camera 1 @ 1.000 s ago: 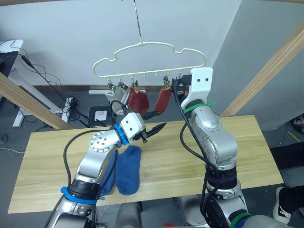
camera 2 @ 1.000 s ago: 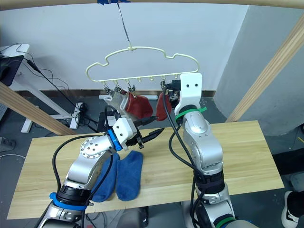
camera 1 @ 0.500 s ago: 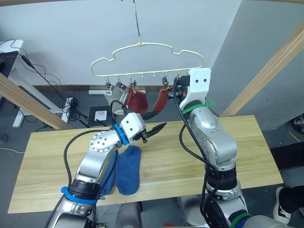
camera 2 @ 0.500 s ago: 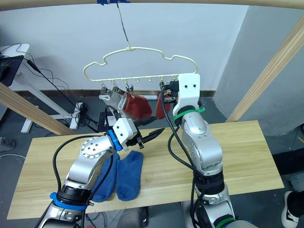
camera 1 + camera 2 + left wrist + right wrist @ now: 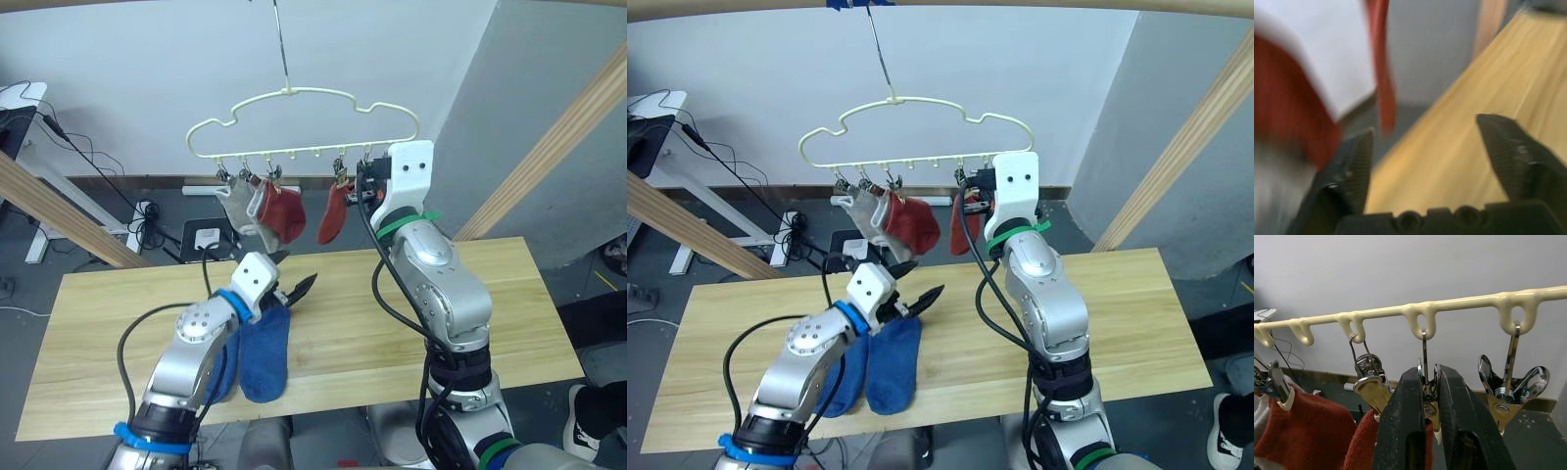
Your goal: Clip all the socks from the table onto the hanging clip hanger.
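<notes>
My right gripper (image 5: pixel 1424 396) has its two black fingers (image 5: pixel 1400 431) pinched narrowly on a metal clip (image 5: pixel 1426 392) of the clip hanger (image 5: pixel 294 95), with a rust red sock (image 5: pixel 332 217) hanging just beneath it. My left gripper (image 5: pixel 293 286) stands wide open and empty, low over the table (image 5: pixel 490 294), its fingers (image 5: pixel 1352 171) spread with bare wood between them. The hanger's long axis runs side to side across my view, its thin hook rising straight up; the clipped socks all hang with their long axes near vertical. Beside the one I hold, toward my left, a second rust red sock (image 5: pixel 284 211) and a light grey sock (image 5: pixel 238 211) dangle from neighbouring clips. Two blue socks (image 5: pixel 263 351) lie side by side on the table near its front edge, long axes pointing away from me, just below my left gripper. Compared with half a second ago, my left arm has dropped and pulled back toward the blue socks, while the right gripper has stayed at the clip and the hanger has barely shifted.
</notes>
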Motion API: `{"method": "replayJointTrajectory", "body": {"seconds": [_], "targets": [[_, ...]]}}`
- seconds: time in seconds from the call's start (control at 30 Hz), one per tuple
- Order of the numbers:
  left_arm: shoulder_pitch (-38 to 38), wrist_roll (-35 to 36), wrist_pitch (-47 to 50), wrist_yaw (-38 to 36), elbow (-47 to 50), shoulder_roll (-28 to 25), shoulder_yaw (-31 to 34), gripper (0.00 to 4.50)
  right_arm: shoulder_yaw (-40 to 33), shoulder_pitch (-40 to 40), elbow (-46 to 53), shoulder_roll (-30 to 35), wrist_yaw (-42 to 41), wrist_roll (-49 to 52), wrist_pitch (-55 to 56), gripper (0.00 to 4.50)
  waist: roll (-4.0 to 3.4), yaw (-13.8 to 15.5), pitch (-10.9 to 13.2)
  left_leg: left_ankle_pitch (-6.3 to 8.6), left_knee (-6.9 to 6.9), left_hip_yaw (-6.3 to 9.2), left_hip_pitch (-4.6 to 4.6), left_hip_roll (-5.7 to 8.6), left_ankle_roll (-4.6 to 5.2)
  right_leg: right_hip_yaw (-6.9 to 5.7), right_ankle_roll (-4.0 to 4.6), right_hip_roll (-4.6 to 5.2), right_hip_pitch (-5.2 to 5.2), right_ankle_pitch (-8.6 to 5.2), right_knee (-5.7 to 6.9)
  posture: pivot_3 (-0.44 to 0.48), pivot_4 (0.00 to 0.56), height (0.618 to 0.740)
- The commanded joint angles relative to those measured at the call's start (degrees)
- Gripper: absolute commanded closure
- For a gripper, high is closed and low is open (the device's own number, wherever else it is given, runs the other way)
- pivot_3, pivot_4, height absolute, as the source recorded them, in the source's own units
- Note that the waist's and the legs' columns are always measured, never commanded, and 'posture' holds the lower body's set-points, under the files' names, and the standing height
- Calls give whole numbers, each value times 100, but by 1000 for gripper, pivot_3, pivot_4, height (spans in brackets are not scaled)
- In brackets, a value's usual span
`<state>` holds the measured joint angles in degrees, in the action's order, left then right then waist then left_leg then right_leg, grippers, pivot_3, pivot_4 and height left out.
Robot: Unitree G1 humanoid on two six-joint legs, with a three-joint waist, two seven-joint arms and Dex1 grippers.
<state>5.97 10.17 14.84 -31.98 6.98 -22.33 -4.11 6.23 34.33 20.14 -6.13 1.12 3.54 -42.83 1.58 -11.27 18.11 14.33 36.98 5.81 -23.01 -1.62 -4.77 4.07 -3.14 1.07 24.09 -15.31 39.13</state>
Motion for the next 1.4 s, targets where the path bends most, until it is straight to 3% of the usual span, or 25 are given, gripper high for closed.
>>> {"method": "replayJointTrajectory", "body": {"seconds": [0.03, 0.37, 0.63, 0.9, 1.27, 1.4], "targets": [[-349, -55, 433, 451, 334, 185, 60, 0, -5, 79, 236, 20, -88, 63, 112, 4425, 0, 2, 0, 0, 0, 0, 0, 0, 0, 0, 0, 0, 0, 0, 0, -259, 270, 740], [-744, -197, 938, 961, 47, 470, 37, 0, 32, 102, 242, 65, -212, 71, 37, 4426, 1, 5, -1, 0, 1, 0, 3, 0, 0, 1, 1, -1, 0, 1, 7, -270, 275, 740], [-982, 132, 661, 1009, 582, 620, 466, 0, 64, 73, 272, 111, -279, 43, 42, 4426, 0, 7, -3, 0, 0, 0, 2, -1, 0, 0, 2, 0, 0, 1, 6, -268, 267, 740], [-1373, 138, 1080, 812, 1017, 318, 372, 0, 111, 24, 319, 109, -299, 61, 15, 4426, -1, 5, -8, 0, -1, -2, 3, -1, 0, 2, 2, -1, 0, 1, 3, -259, 269, 740], [-1123, -411, 1728, 957, 541, 15, -74, 0, 121, 31, 279, 78, -328, 100, 0, 4426, -2, -5, -13, 0, -2, -3, 4, -1, 0, 3, 2, -1, 0, 1, 2, -262, 268, 740], [-1141, -455, 1817, 960, 546, -6, -65, 868, 82, 30, 256, 36, -310, 124, -9, 4426, -2, 0, -15, 0, -3, -2, 4, -2, 0, 2, 2, -2, 0, 1, 1, -261, 269, 740]]}}
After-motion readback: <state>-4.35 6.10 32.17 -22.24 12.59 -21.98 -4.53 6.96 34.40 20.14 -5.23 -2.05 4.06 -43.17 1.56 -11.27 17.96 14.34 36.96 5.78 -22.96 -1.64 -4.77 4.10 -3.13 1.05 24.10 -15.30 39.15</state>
